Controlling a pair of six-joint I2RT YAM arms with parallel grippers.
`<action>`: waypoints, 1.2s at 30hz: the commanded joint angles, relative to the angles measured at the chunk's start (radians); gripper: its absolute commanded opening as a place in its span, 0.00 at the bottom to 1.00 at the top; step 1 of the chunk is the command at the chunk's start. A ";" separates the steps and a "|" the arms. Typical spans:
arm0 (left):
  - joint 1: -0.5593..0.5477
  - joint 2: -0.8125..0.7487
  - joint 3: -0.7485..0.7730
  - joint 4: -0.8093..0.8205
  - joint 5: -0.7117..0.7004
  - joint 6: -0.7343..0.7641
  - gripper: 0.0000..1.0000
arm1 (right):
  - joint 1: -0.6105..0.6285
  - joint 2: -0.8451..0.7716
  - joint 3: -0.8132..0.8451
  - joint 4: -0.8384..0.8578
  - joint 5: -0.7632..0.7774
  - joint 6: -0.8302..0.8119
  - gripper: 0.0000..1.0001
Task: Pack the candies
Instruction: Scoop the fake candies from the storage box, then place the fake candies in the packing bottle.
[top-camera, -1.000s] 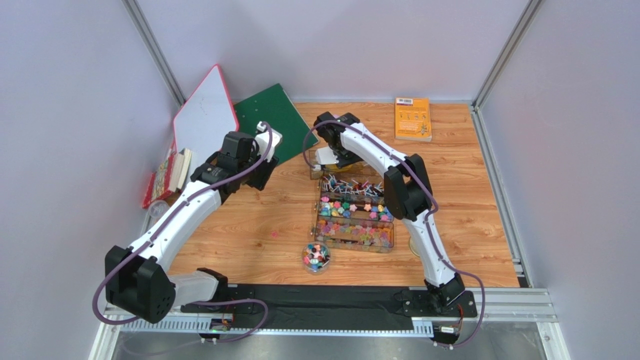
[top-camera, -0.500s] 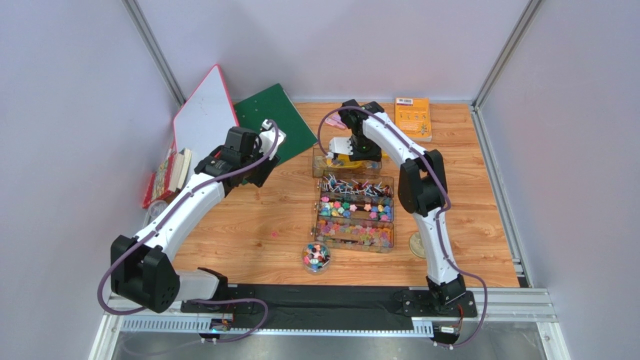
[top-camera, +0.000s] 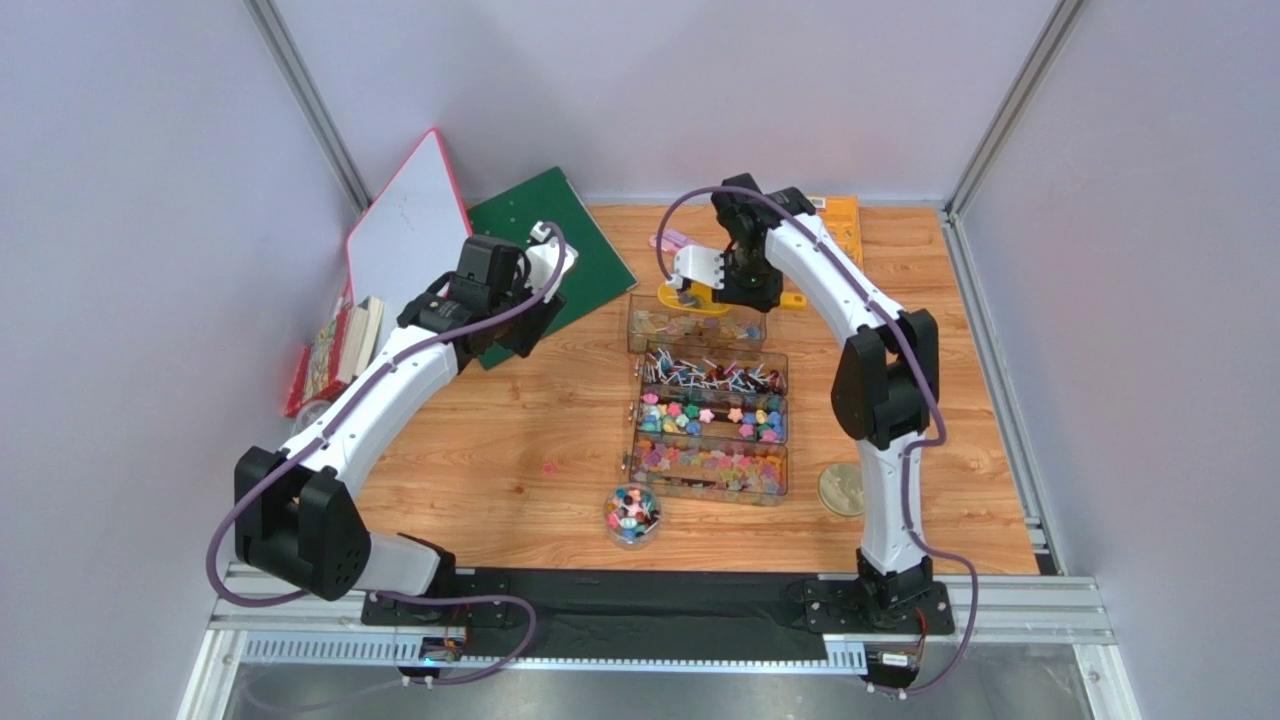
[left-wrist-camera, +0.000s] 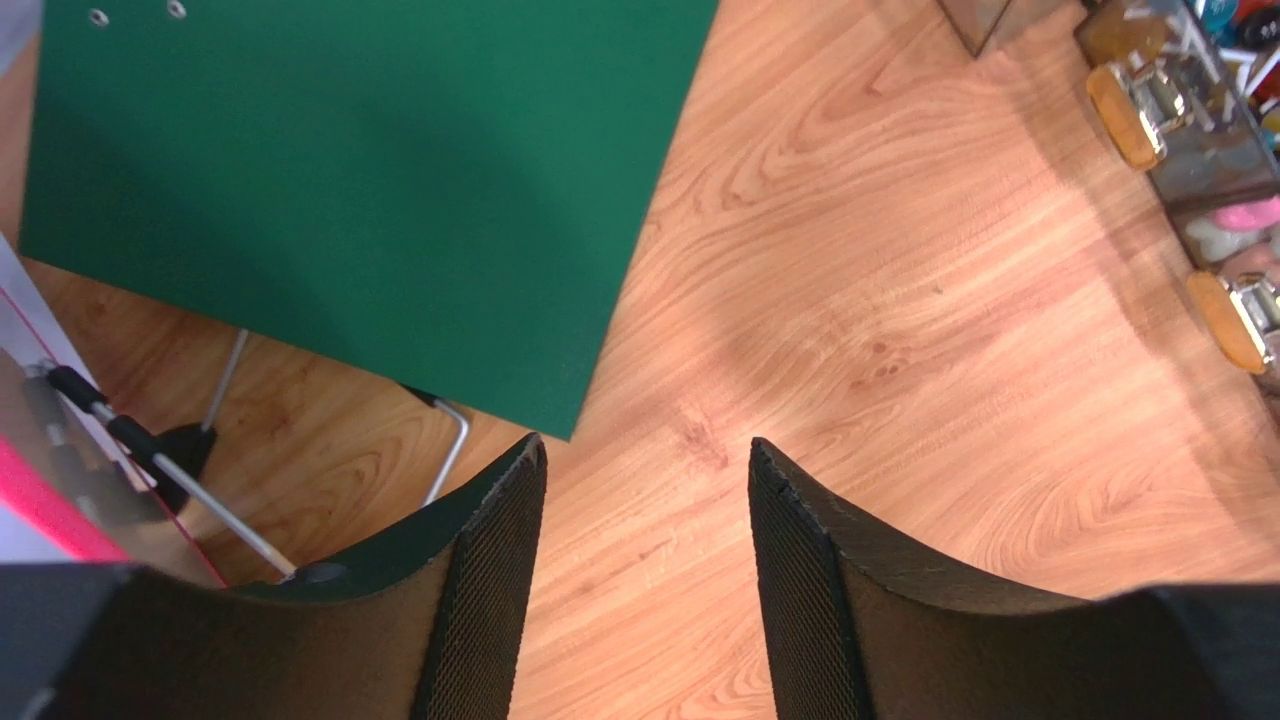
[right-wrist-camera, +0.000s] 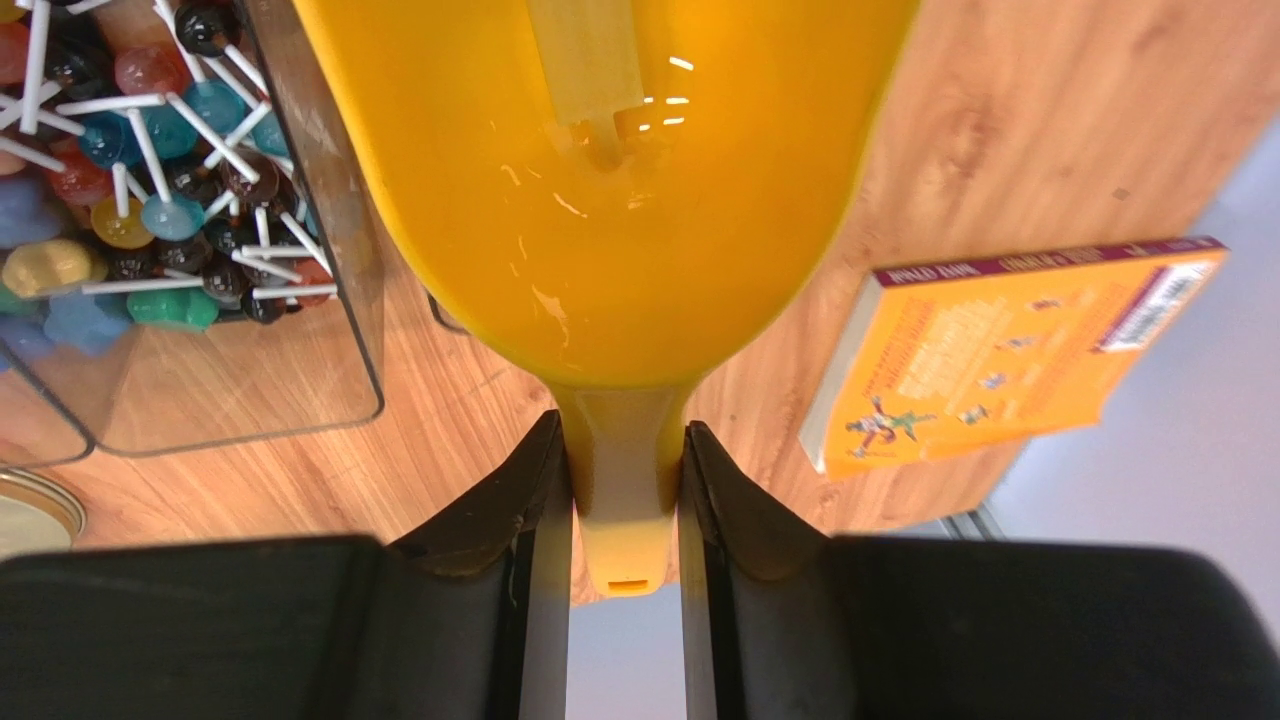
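The candies (top-camera: 706, 417) fill the compartments of a clear organiser box (top-camera: 637, 393) in the middle of the table, small and brightly mixed in colour. More candies fill a small round jar (top-camera: 633, 513) in front of it. My right gripper (top-camera: 706, 285) (right-wrist-camera: 624, 450) is shut on the handle of a yellow scoop (top-camera: 726, 311) (right-wrist-camera: 616, 195), held over the box's far end. No candy shows on the scoop's visible face. My left gripper (top-camera: 526, 282) (left-wrist-camera: 646, 465) is open and empty above the wood beside a green board (left-wrist-camera: 346, 180).
A round gold lid (top-camera: 842, 488) lies right of the box. Lollipops (right-wrist-camera: 150, 195) fill the box's second compartment from the far end. An orange book (right-wrist-camera: 1007, 345) lies at the back right. A white board (top-camera: 409, 225) and the green board (top-camera: 549, 225) lean at the back left, with books (top-camera: 338, 348) at the left wall.
My right gripper has carried the yellow scoop back and to the right, from the box's far left corner. My left gripper has moved slightly back.
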 joint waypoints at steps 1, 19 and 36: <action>0.006 -0.012 0.065 -0.003 0.011 0.014 0.61 | 0.028 -0.146 -0.017 -0.006 -0.010 0.009 0.00; 0.008 -0.287 -0.138 -0.009 -0.034 0.059 1.00 | 0.444 -0.493 -0.556 -0.198 0.274 0.047 0.00; 0.048 -0.534 -0.299 0.021 -0.069 0.054 1.00 | 0.756 -0.386 -0.583 -0.367 0.594 0.280 0.00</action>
